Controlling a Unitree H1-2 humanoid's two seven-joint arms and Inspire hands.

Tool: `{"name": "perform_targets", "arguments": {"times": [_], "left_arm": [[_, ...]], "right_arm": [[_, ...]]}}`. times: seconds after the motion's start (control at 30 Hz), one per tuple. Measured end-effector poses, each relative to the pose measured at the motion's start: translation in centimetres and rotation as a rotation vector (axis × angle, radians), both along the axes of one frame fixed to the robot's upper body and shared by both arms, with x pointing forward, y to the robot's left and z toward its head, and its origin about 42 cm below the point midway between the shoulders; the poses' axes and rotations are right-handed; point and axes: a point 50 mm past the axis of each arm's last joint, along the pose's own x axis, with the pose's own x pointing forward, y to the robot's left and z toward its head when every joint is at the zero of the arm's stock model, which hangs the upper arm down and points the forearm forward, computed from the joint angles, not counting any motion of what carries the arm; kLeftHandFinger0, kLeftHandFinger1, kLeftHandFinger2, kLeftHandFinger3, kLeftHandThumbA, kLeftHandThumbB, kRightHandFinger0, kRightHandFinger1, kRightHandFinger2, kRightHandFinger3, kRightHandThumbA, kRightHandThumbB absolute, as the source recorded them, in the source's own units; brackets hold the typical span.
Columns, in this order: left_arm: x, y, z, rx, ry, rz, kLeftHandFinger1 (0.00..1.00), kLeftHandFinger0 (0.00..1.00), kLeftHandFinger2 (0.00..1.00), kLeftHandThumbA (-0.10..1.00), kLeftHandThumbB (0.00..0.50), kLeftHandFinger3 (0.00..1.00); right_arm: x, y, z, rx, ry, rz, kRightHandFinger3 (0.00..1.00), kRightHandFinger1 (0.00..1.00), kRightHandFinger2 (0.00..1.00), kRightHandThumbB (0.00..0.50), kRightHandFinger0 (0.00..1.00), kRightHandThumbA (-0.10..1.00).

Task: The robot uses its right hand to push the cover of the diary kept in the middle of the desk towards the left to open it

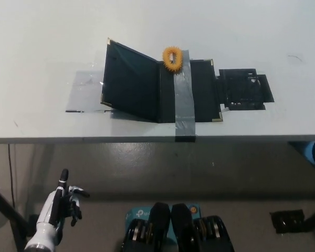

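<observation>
Below the desk's near edge, at the lower left, the white left hand (63,202) hung over the floor with its fingers (63,178) spread loosely and nothing held, touching nothing. The black right hand did not show anywhere in the head view, so its state could not be told.

Past the near edge, the desk (37,47) carried the diary (160,86) near its middle, set just back from that edge. The diary lay open: its cover (130,81) stood swung over to the left, tilted up rather than lying flat, with brass corners catching light at its far-left and near-left tips. The right half lay flat on the desk. A strip of grey tape (182,92) ran near to far across that flat half, and its near end folded over the desk's edge. A clear taped patch (84,93) sat on the desk just left of the raised cover.

Right of the diary, touching its right side, lay a flat black folded-out piece (243,89). At the far end of the tape, on the diary's far edge, rested a small orange spiky ring (172,57).

Bare desk stretched wide to the left, right and far side of the diary.
</observation>
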Motion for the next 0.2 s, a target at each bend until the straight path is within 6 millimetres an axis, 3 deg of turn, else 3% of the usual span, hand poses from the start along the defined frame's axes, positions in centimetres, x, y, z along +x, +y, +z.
{"name": "perform_targets", "arguments": {"times": [0.03,0.07,0.1,0.13,0.2], "left_arm": [[0.0,0.0,0.0,-0.002,0.001,0.001,0.15,0.05,0.1,1.0,0.47,0.33],[-0.1,-0.1,-0.1,-0.002,0.002,0.001,0.16,0.07,0.11,1.0,0.464,0.33],[-0.1,-0.1,-0.1,-0.004,0.003,0.002,0.16,0.07,0.11,1.0,0.465,0.33],[-0.1,-0.1,-0.1,-0.005,0.003,0.003,0.18,0.09,0.13,1.0,0.476,0.33],[-0.1,-0.1,-0.1,-0.005,0.003,0.003,0.18,0.1,0.12,1.0,0.469,0.33]], "right_arm": [[-0.3,-0.2,-0.6,-0.005,0.014,-0.015,0.93,0.9,0.9,0.236,0.81,1.0],[-0.5,-0.3,-1.0,-0.008,0.024,-0.023,0.9,0.89,0.89,0.125,0.79,1.0],[-0.7,-0.6,-1.7,-0.013,0.041,-0.041,0.9,0.88,0.89,0.123,0.79,1.0],[-0.9,-0.8,-2.6,-0.014,0.061,-0.058,0.91,0.9,0.91,0.175,0.81,1.0],[-1.1,-1.1,-3.5,-0.014,0.084,-0.074,0.91,0.91,0.91,0.189,0.81,1.0]]}}
